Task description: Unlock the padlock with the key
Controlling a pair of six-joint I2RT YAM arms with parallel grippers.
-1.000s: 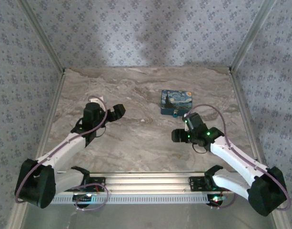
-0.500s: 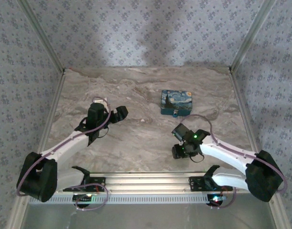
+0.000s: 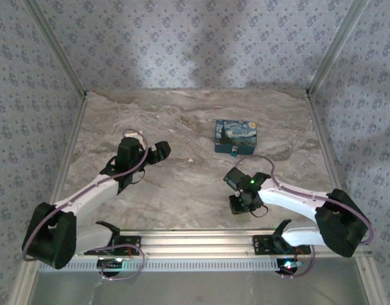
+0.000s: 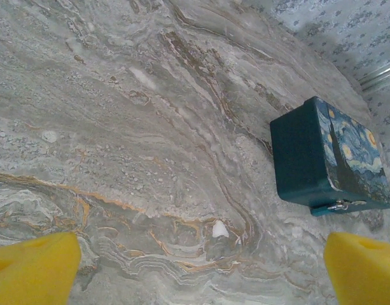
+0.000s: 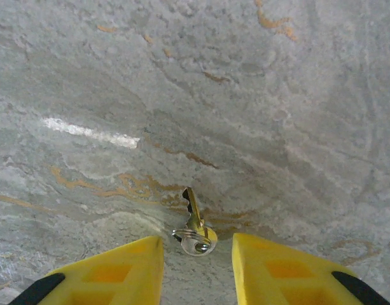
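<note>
The padlock point(image 3: 235, 136), small and blue, hangs on the front of a box printed with a dark blue night sky and yellow swirls, at the back right of the table. It also appears at the right of the left wrist view, on the front of the teal box. The key point(image 5: 196, 229), brass with a small silver ring, lies on the marble between my right gripper point(image 5: 198, 257) fingers. A gap shows on each side of it, so neither pad touches. In the top view the right gripper point(image 3: 241, 204) points down near the front rail. My left gripper point(image 3: 158, 151) hangs wide open and empty left of centre.
The marble table point(image 3: 182, 121) is walled by patterned panels on three sides. A metal rail point(image 3: 195, 240) runs along the near edge between the arm bases. A small white speck point(image 4: 219, 229) marks the marble ahead of the left gripper point(image 4: 201, 270).
My right arm has drawn back from beside the padlock toward the front rail and turned downward, and its jaws have narrowed. The left arm shifted slightly and then stayed still.
</note>
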